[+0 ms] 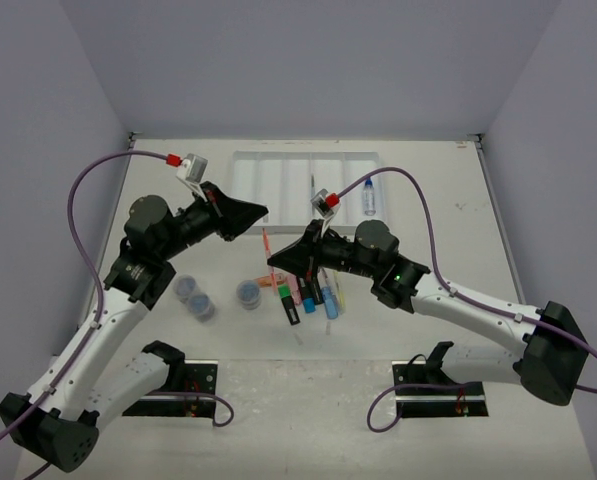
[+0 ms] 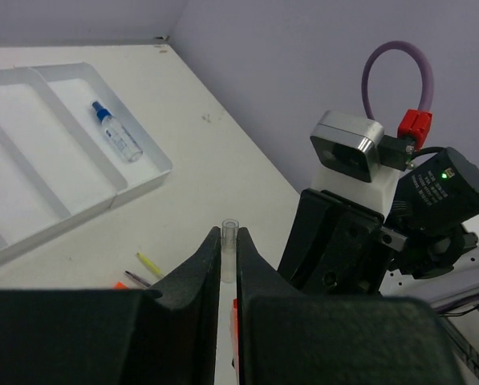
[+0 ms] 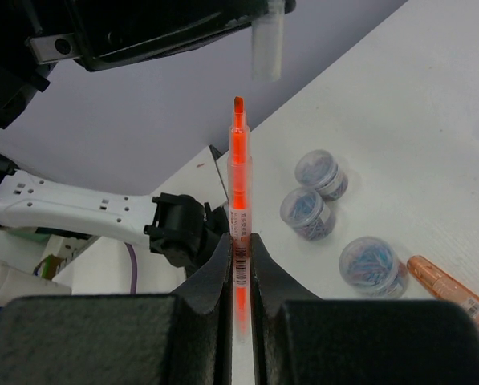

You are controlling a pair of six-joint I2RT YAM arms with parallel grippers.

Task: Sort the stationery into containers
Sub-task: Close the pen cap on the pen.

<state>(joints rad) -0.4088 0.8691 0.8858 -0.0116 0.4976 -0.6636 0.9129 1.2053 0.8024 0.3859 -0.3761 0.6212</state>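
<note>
Orange pen [image 3: 238, 192] clamped upright by closed right gripper [image 3: 239, 245] at frame centre, clear cap [image 3: 267, 48] pinched above it by closed left gripper [image 2: 229, 249], round tubs [image 3: 307, 212] grouped at right.

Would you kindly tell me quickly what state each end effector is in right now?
Left end effector: closed, holding a clear pen cap.
Right end effector: closed, holding an uncapped orange pen.

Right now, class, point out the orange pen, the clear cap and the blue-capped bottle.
orange pen [image 3: 240, 210]: right wrist view, mid barrel.
clear cap [image 3: 266, 50]: right wrist view, its side.
blue-capped bottle [image 2: 120, 138]: left wrist view, clear body.
</note>
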